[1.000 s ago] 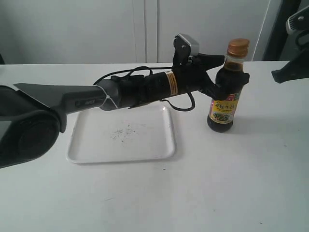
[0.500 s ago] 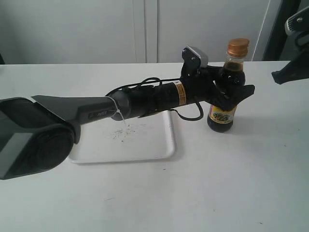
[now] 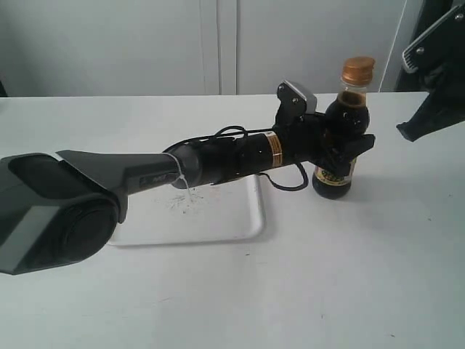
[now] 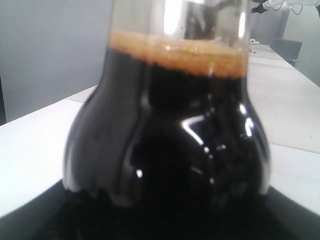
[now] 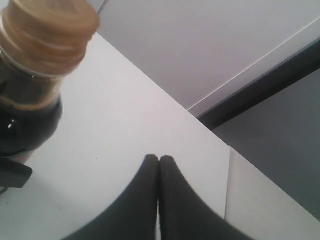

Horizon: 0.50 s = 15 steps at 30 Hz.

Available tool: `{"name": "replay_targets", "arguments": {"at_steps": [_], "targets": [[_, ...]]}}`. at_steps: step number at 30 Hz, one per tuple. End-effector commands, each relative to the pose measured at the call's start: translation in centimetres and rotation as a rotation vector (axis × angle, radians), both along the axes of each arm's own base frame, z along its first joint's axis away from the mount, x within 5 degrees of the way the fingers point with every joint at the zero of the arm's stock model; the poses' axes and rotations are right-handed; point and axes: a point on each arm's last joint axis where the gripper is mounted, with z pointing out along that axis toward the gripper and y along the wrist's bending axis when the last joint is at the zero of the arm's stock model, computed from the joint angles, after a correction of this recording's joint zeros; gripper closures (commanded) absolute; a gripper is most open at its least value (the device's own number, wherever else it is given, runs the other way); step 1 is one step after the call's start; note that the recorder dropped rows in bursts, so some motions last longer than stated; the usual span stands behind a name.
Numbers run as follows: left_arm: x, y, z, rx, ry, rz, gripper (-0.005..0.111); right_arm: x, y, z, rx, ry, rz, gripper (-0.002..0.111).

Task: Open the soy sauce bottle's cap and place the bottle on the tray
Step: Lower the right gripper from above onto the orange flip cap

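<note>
Dark soy sauce bottle (image 3: 336, 149) stands on the worktop (image 3: 349, 269), grasped by the left gripper (image 3: 347, 149). Right gripper (image 5: 159, 162) fingers pressed together, empty.

My own left gripper (image 3: 341, 145) covers the middle of the small clear bottle of dark brown liquid (image 3: 338, 127) — most of its yellow-and-red label is behind my fingers. My left wrist view shows the dark bottle against the white table and grey wall, neck and base cut off. The flat white plastic tray (image 3: 218, 214) is partly behind my arm.
</note>
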Motion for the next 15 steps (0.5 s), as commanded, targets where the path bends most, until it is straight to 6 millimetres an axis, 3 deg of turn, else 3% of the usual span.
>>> {"name": "replay_targets", "arguments": {"at_steps": [1,6,15], "targets": [[-0.9,-1.0,0.3,0.021,-0.032,-0.013,0.106,0.1,0.8,0.2,-0.038,-0.02,0.043,0.108],[-1.1,-1.2,0.2,0.034,-0.047,-0.009,0.107,0.1,2.1,0.3,-0.07,-0.007,0.099,0.108],[-0.8,-1.2,-0.7,0.143,-0.087,0.034,0.107,0.7,2.5,1.7,-0.004,0.098,0.06,0.108]]}}
